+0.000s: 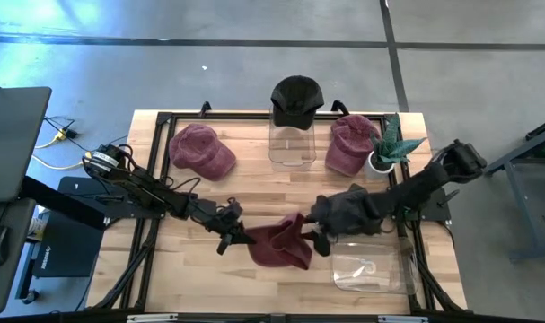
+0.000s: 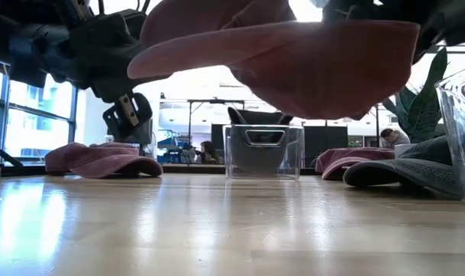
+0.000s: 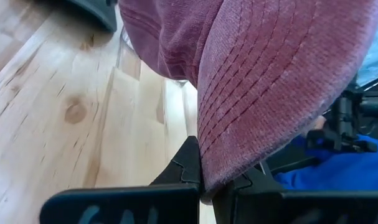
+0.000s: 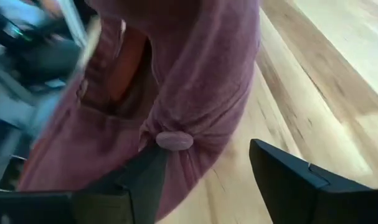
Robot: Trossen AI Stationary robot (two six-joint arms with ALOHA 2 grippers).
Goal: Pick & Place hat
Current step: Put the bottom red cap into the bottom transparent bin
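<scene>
The maroon hat (image 1: 279,244) hangs above the near middle of the bench (image 1: 254,179), pinched by its brim in the left hand (image 1: 239,237). The right hand (image 1: 313,235), part open, sits just right of it.

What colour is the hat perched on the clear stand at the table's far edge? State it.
Black hat on the clear stand; the high view shows it best.

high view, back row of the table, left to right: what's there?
maroon cap lying flat → black cap on a clear stand → second maroon cap → potted plant
</scene>
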